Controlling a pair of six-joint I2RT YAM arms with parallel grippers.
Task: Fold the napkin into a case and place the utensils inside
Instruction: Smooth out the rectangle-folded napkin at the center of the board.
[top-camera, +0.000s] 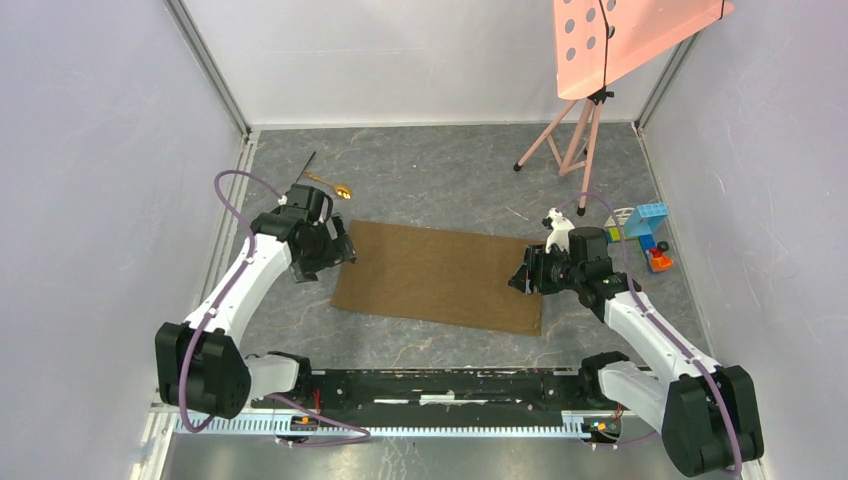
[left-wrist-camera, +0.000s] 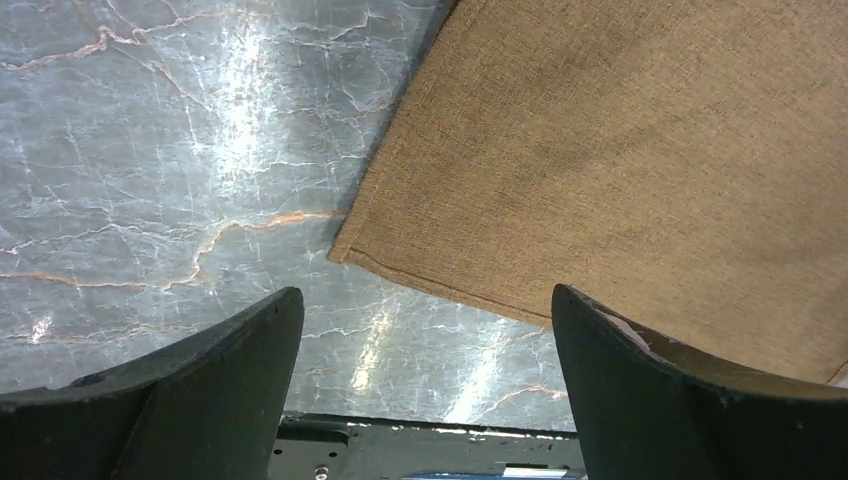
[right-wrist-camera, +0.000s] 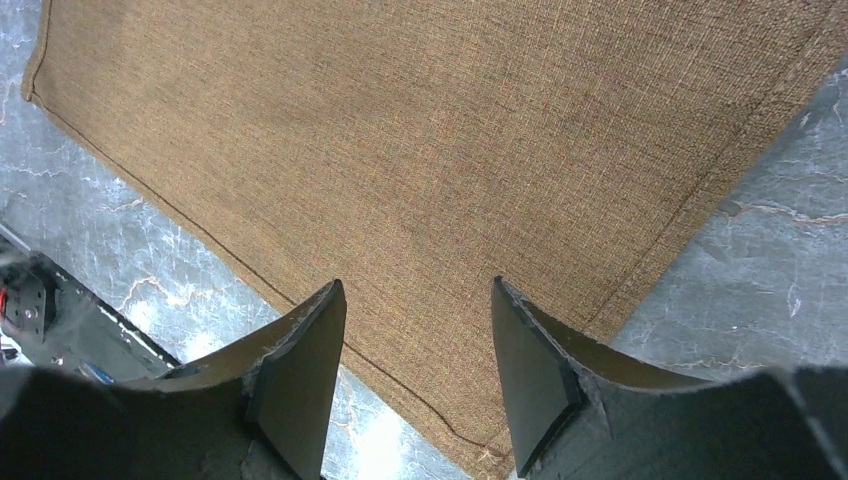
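Note:
The brown napkin (top-camera: 440, 275) lies flat as a wide oblong in the middle of the table. My left gripper (top-camera: 345, 250) hovers at its left end, wide open and empty; the left wrist view shows the napkin's corner (left-wrist-camera: 345, 250) just ahead of the left gripper (left-wrist-camera: 425, 300). My right gripper (top-camera: 522, 278) is at the napkin's right end, open, its jaws over the near right corner of the cloth (right-wrist-camera: 420, 130) with nothing held by the right gripper (right-wrist-camera: 415, 285). The gold spoon (top-camera: 335, 187) and the thin black utensil (top-camera: 303, 167) lie behind the left arm.
A pink tripod stand (top-camera: 575, 135) with a perforated pink board (top-camera: 620, 35) is at the back right. Coloured toy blocks (top-camera: 650, 238) lie at the right wall. A black rail (top-camera: 440, 385) runs along the near edge. Walls close both sides.

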